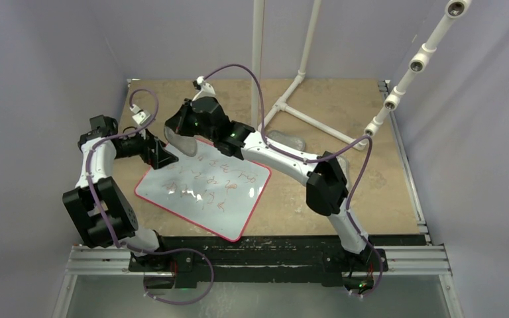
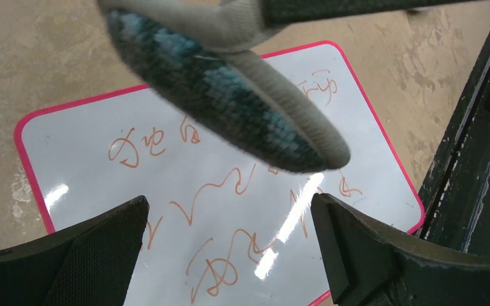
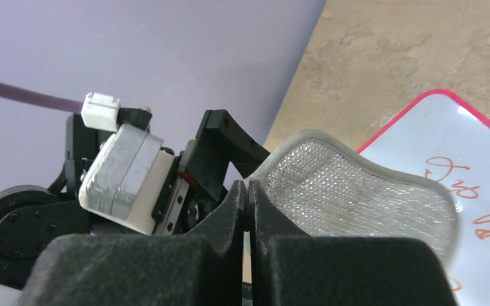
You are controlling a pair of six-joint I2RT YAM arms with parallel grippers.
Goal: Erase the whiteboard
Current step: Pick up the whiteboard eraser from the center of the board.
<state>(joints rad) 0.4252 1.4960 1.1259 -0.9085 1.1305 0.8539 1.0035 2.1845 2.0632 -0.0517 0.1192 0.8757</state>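
Observation:
The whiteboard (image 1: 205, 192) lies flat on the tan table, white with a thin red rim and red scribbles across it (image 2: 166, 159). My right gripper (image 1: 180, 130) is shut on the edge of a silvery-grey oval pad (image 1: 184, 142), which hangs tilted just above the board's far left corner (image 3: 434, 140). In the right wrist view the pad (image 3: 357, 197) sticks out to the right of the pinched fingers (image 3: 247, 191). My left gripper (image 1: 162, 156) stands open over the board's left part, with nothing between its fingers (image 2: 230, 201). The pad's dark underside (image 2: 230, 95) hangs in front of it.
A second grey pad (image 1: 290, 140) lies on the table behind the right arm. A white pipe frame (image 1: 291, 99) stands at the back, and another pipe with fittings (image 1: 411, 66) leans at the right. Purple walls enclose the table; a black rail (image 2: 478, 159) runs along its near edge.

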